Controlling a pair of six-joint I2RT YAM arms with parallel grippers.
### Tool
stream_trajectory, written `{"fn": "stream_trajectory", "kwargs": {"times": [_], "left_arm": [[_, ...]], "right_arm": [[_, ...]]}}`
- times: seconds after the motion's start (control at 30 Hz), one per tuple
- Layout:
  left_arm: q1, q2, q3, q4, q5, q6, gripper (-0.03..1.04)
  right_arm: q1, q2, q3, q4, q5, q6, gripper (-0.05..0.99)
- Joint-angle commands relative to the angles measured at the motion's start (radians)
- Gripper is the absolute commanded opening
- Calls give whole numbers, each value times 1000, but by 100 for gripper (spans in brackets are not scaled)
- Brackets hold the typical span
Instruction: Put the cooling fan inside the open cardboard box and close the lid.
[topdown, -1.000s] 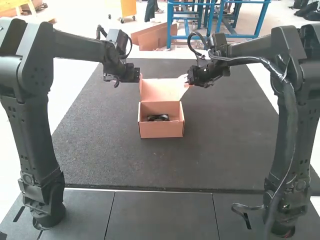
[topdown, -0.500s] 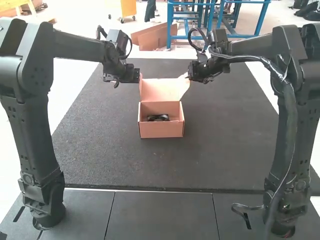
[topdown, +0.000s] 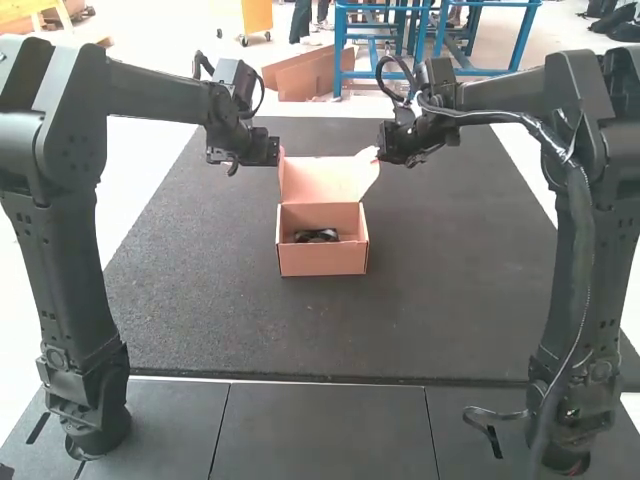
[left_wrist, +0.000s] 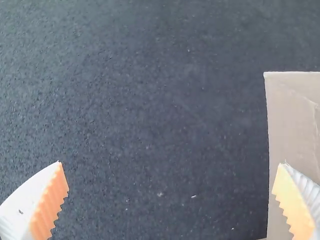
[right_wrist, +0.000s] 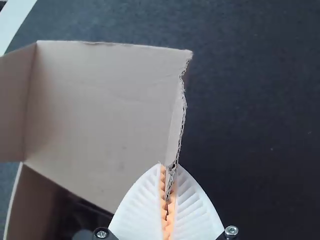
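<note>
A: Status on the fan?

B: The cooling fan (topdown: 317, 236) is inside the cardboard box (topdown: 322, 258), lying flat on the bottom. The box sits around the middle of the black mat (topdown: 450, 290), well in from all its edges.

A: Lid?

B: Not closed. The lid (topdown: 325, 180) stands roughly upright off the box's far wall, inner face toward my bases.

A: What's your right side doing?

B: My right gripper (topdown: 381, 156) is at the lid's upper right corner, clamped on the side flap (right_wrist: 176, 130). From my right wrist camera the white ribbed fingers (right_wrist: 195, 212) are pressed together. The flap's torn corrugated edge runs up from between the orange pads (right_wrist: 163, 197). The flap is splayed outward, nearly in line with the main panel.

A: Left?

B: My left gripper (topdown: 243, 158) hangs just beside the lid's upper left corner, above the mat on that side of the box. Its fingers are spread wide and hold nothing. From my left wrist camera one fingertip (left_wrist: 42, 200) is over bare mat and the other is over a cardboard edge (left_wrist: 290, 125). I can't tell if that one touches the cardboard.

A: Box itself square?

B: Its front wall faces the mat's near edge. The walls look straight and the top is open. The fan is dark against the cardboard, and I can't make out more detail than that.
</note>
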Motion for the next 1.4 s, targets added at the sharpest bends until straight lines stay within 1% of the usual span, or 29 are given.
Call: {"fn": "stream_trajectory", "kwargs": {"times": [0.0, 0.3, 0.47, 0.6, 0.8, 0.97, 1.0, 1.17, 1.37], "left_arm": [[-3, -3, 46, 2, -4, -9, 97], [-9, -7, 46, -27, -4, -16, 97], [-23, -12, 46, -36, -3, -26, 97], [-30, -20, 46, -38, -3, -34, 97], [-29, -35, 46, -44, -3, -34, 97], [-30, -52, 38, -50, -3, -34, 97], [-30, -53, 37, -52, -1, -34, 97], [-29, -66, 23, -52, 2, -40, 97], [-30, -90, -3, -55, 3, -49, 97]], "right_arm": [[-4, -1, 24, 3, -13, -1, -2], [6, -10, 22, -25, -5, -14, -2], [40, -32, 19, -81, 9, -54, -2], [66, -59, -2, -87, 47, -71, -2], [112, -105, -54, -80, 103, -97, -2], [141, -148, -116, -40, 193, -118, -2], [146, -154, -128, -31, 207, -133, -2], [161, -200, -208, 35, 277, -135, -2], [173, -249, -275, 54, 282, -133, -2]]}}
